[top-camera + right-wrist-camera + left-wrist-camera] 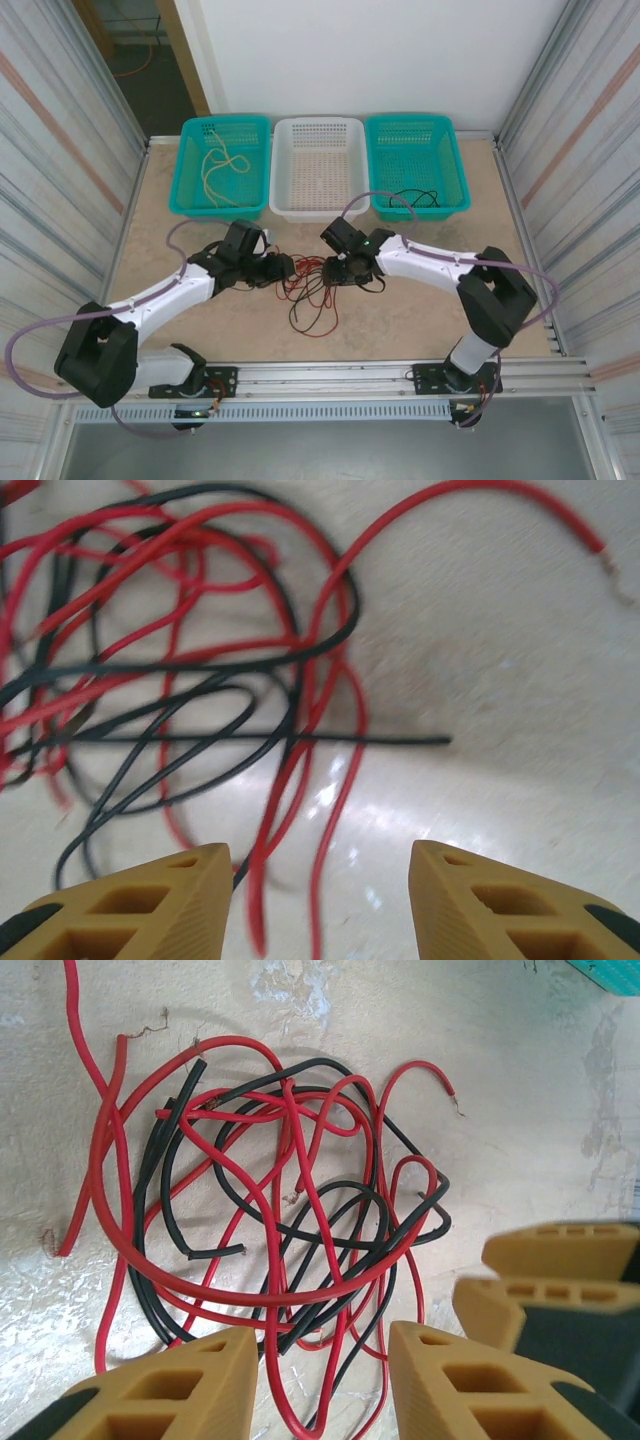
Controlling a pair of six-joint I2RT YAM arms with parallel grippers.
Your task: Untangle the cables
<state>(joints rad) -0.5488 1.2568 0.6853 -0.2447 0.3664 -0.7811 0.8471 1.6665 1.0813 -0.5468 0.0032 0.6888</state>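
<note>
**A:** Status, left to right?

**B:** Partly sorted. A yellow cable [222, 165] lies in the left basket [182, 195], well beyond the left gripper [272, 268]. The tangle [308, 290] of red and black cables sits on the table [400, 320] between the two grippers. A black cable [412, 197] lies in the right basket [462, 185], beyond the right gripper [336, 268]. My judgement is that the red and black knot is the work left, and none of its strands looks separated yet.

**A:** Arm poses?

**B:** Both arms reach inward and low, wrists facing each other across the tangle.
- **Left gripper:** fingers spread. Red and black strands run through the gap, not pinched as far as I can see.
- **Right gripper:** fingers wide apart. The loops lie just ahead, with one red strand beside its left finger. Nothing is held.
</note>
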